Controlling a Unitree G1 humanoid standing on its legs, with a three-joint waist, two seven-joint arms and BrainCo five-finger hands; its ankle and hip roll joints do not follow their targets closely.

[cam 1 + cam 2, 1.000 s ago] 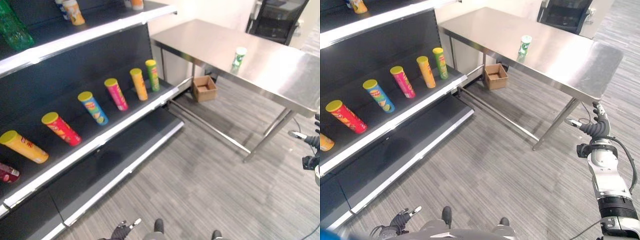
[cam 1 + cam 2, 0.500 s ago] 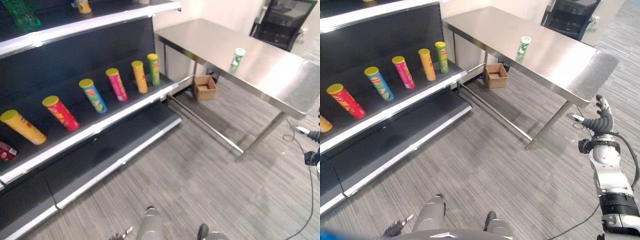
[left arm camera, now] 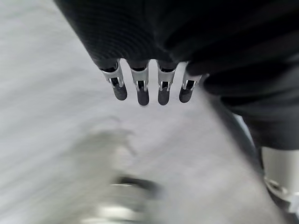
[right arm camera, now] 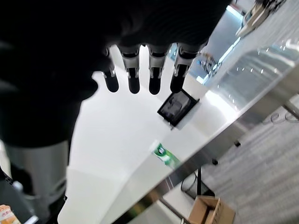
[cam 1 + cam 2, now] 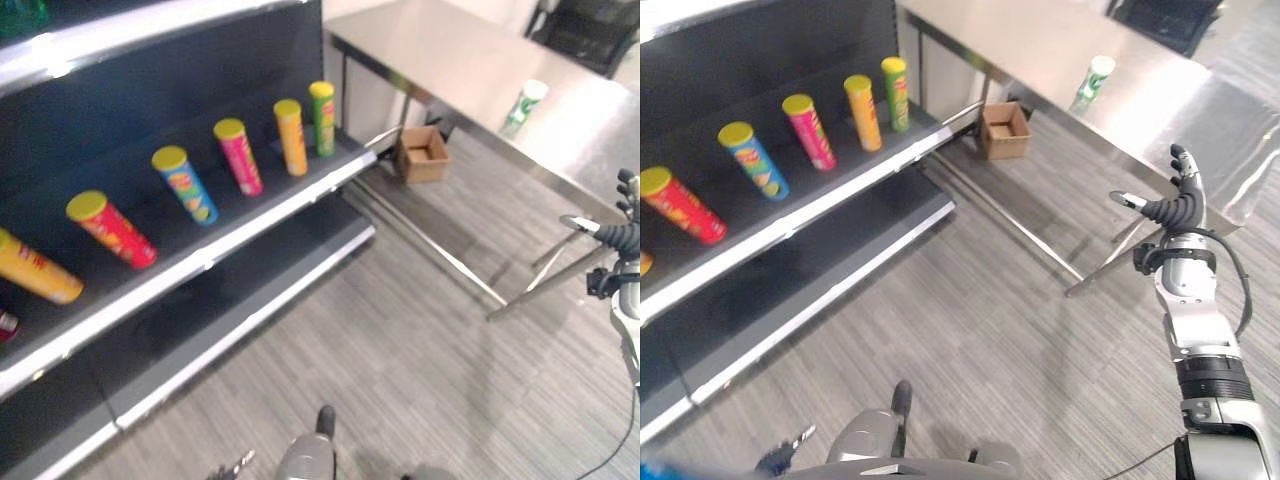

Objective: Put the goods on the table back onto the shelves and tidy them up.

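Raised from low at the edge of the picture, the right hand is now held up near the corner of the steel table, at about 3 o'clock in the head views. Much of the remaining shift in the picture is put down to the camera, which has swung downward and closer to the shelves, not to any movement of the goods. The right hand's fingers are seen straight and spread, with the thumb out to the side, and nothing is held. The left hand is shown in its own wrist view with its fingers straight and relaxed over the grey floor, also empty.

One green can is left standing upright on the table, at about 1 o'clock, well apart from the right hand. On the middle shelf, seven cans are stood in a spaced row: a green can, an orange can, a pink can, a blue can, a red can, a yellow can and a dark red can. A small cardboard box is seen on the floor under the table.

The task is judged to be near its end: the shelf row looks stocked, while the last can has not yet been reached, picked up or carried across.
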